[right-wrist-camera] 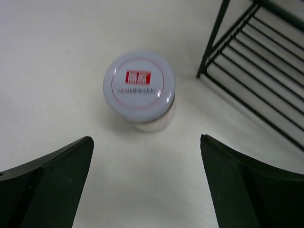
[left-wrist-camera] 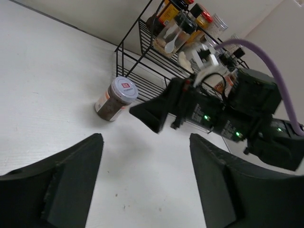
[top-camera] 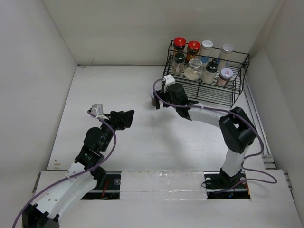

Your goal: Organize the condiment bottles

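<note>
One small jar point(right-wrist-camera: 139, 85) with a white lid and red label stands alone on the table, just left of the black wire rack's point(right-wrist-camera: 247, 57) front corner. My right gripper point(right-wrist-camera: 146, 138) hangs above it, open, with the jar just beyond its fingertips. From above, this jar point(top-camera: 155, 100) is mostly hidden under the right gripper point(top-camera: 159, 98). Several other condiment bottles stand in the rack, among them two red-capped ones point(top-camera: 179, 43). My left gripper point(top-camera: 128, 118) is open and empty, well left of the jar point(left-wrist-camera: 117, 97).
The wire rack point(top-camera: 223, 95) sits at the back right against the wall, its front shelf partly bare. White walls close the table on the left, back and right. The right arm's purple cable point(left-wrist-camera: 266, 66) loops over its wrist.
</note>
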Controlling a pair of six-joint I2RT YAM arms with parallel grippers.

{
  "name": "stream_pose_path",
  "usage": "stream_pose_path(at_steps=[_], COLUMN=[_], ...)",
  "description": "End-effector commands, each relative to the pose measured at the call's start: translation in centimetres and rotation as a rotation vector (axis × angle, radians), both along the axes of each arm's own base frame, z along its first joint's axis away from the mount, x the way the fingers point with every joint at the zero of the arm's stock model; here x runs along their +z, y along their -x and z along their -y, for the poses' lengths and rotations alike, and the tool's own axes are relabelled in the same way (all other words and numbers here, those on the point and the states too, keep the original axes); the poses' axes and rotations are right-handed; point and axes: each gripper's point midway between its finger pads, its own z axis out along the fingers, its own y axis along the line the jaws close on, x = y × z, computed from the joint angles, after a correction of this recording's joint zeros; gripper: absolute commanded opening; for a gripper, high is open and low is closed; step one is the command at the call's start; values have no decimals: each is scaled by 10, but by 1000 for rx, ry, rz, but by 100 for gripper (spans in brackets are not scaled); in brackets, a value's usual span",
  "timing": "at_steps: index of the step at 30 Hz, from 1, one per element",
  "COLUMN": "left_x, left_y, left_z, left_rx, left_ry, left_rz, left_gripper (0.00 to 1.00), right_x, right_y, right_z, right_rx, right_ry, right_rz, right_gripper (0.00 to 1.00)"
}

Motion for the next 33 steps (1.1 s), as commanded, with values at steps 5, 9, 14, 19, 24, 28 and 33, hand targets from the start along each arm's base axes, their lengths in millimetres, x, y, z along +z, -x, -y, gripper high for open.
stream_pose_path(at_steps=[5,9,14,19,24,28,33], left_x=[32,30,29,33,30,32,32], left_y=[2,0,0,1,-1,1,1], left_z=[6,7,7,5,5,9,9], left_rx=[-32,-32,-32,-23,-23,-43,-43], left_ry=[31,22,22,30,23,28,27], left_rz=[87,72,71,83,72,83,82], left_gripper=[74,74,74,74,74,74,74], right_x=[20,5,-3,66,169,237,301], right_y=[-60,-77,-78,-34,8,17,25], right_z=[-40,-53,-55,-42,28,144,262], right_rx=[-8,-13,-67,-57,-132,-332,-633], right_ry=[-54,-48,-33,-145,-276,-364,-359], right_rz=[89,62,61,154,296,415,535], right_gripper=[100,89,43,31,31,32,32])
